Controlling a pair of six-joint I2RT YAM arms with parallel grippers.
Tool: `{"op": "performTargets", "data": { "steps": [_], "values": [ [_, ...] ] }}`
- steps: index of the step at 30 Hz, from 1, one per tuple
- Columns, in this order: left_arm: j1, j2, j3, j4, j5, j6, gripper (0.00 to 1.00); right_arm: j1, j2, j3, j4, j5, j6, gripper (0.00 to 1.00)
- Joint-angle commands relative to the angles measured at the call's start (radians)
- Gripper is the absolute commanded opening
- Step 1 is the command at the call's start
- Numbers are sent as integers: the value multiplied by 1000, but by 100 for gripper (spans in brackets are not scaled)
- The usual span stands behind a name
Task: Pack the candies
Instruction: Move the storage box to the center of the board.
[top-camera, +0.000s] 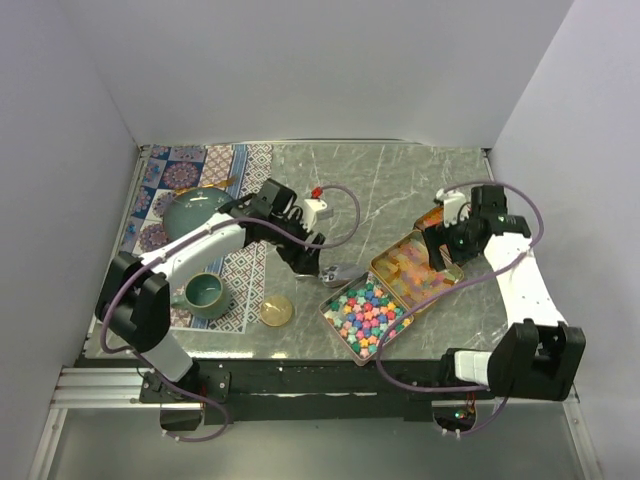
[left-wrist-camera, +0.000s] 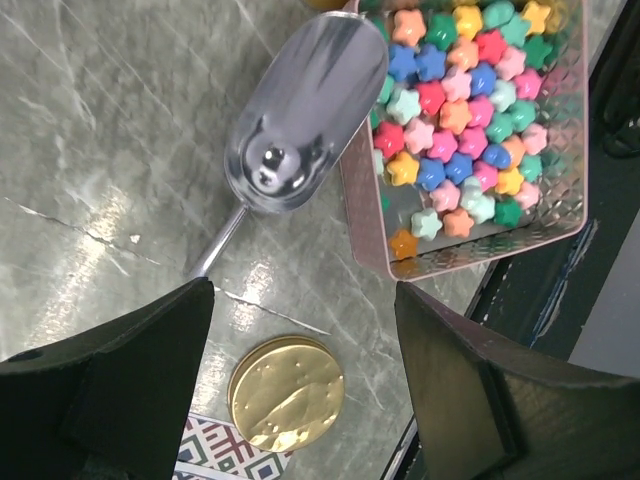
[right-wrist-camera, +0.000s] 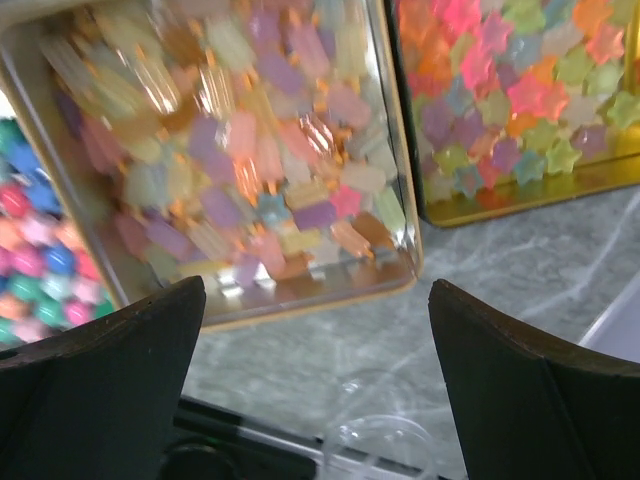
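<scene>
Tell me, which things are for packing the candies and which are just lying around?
For the job: star candies, pink tray, scoop, gold tin.
Just lying about: mug, bowl, patterned mat, gold disc.

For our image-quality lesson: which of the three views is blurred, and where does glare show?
Right wrist view: out of focus, candies smeared. Left wrist view: sharp, with bright reflections in the scoop and on the gold disc. Top view: evenly lit, no strong glare, candies too small for detail.
</scene>
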Motion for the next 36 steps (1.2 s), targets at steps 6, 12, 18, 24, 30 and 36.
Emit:
{"op": "performTargets", "data": {
  "steps": [6, 12, 18, 24, 30, 36],
  "values": [
    [-91, -15, -101, 135, -12, -3, 79, 5, 32, -42, 160, 68, -216, 100],
    [-118, 31, -64, 144, -58, -78, 78, 5, 138, -51, 280, 117, -250, 100],
    [-122, 85, -94, 187, -75, -140, 73, 1, 334, 48, 256, 106, -262, 79],
    [-129, 108, -47, 169, 28, -138, 68, -1, 394, 99, 217, 66, -247, 64],
    [-236, 114, -59, 189, -198, -210, 66, -1, 404, 74, 243, 89, -233, 55],
    [-298, 182, -32, 178, -351, -236, 46, 1, 448, 105, 231, 102, -208, 34]
  ]
}}
